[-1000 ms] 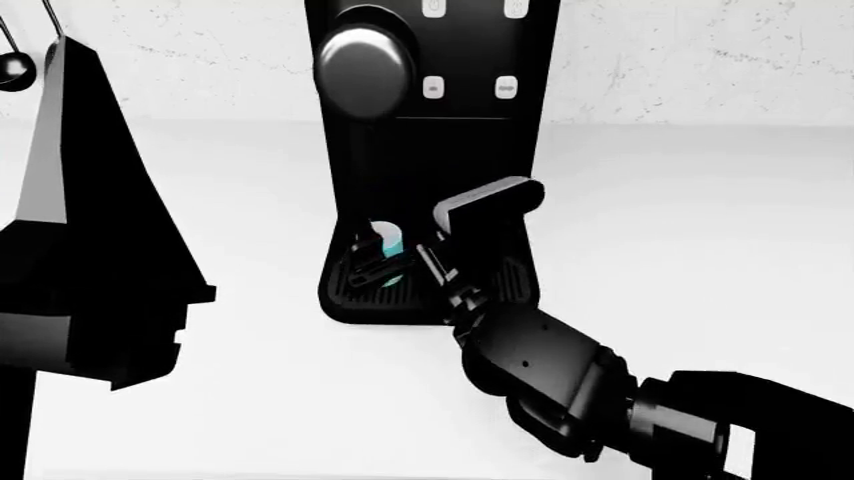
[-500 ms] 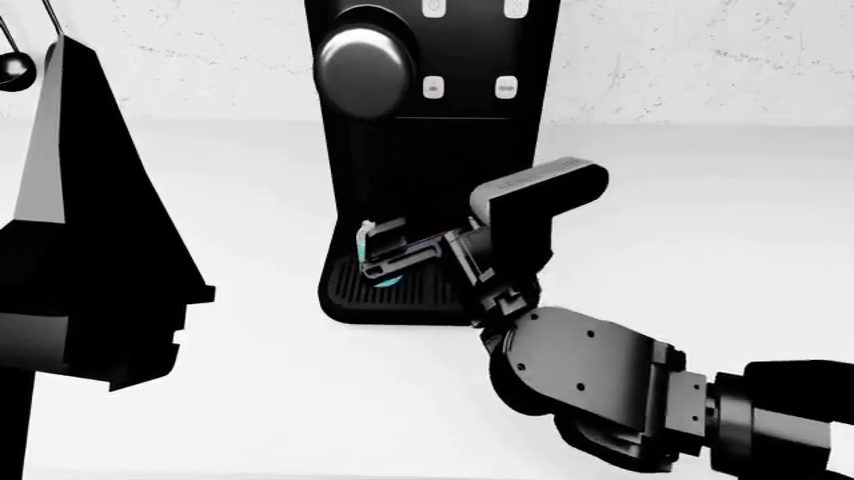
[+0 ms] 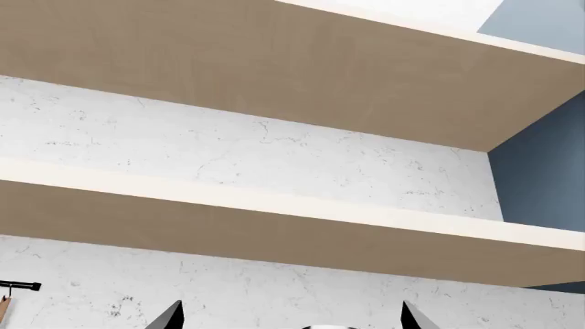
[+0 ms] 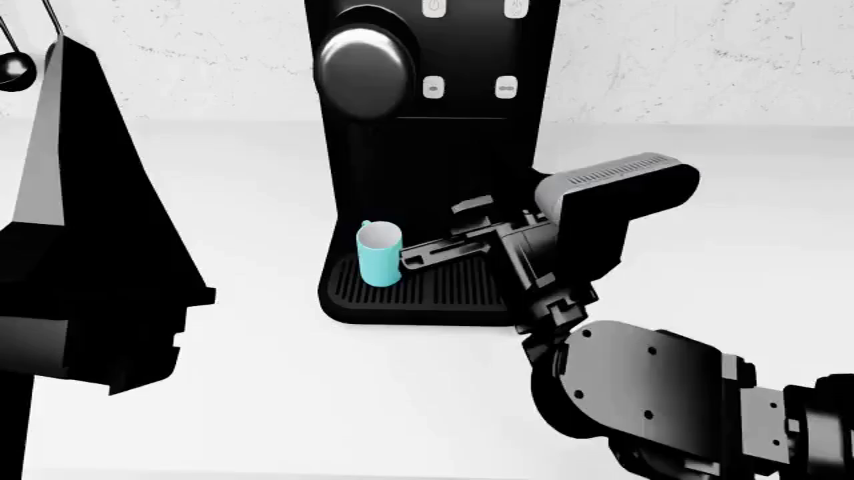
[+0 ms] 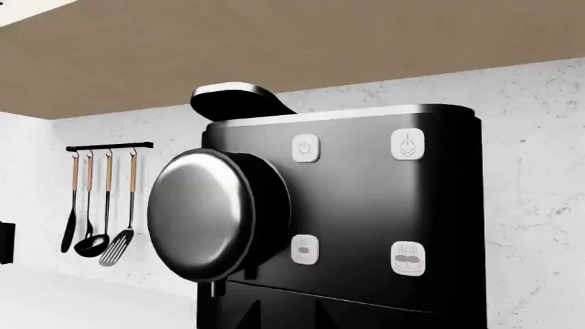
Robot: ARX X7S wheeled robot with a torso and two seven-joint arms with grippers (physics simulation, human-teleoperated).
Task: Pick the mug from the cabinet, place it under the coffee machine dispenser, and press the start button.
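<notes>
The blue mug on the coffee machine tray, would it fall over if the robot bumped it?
Probably it could. The mug looks small and taller than wide, so a nudge near its rim might tip it. It stands upright on the ribbed drip tray, which may stop it sliding and make it tip instead. The right gripper, jaws apart, is close beside it.

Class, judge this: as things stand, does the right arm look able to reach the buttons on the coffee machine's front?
Probably yes. The right gripper is beside the mug on the drip tray, and nothing stands between it and the buttons above.
</notes>
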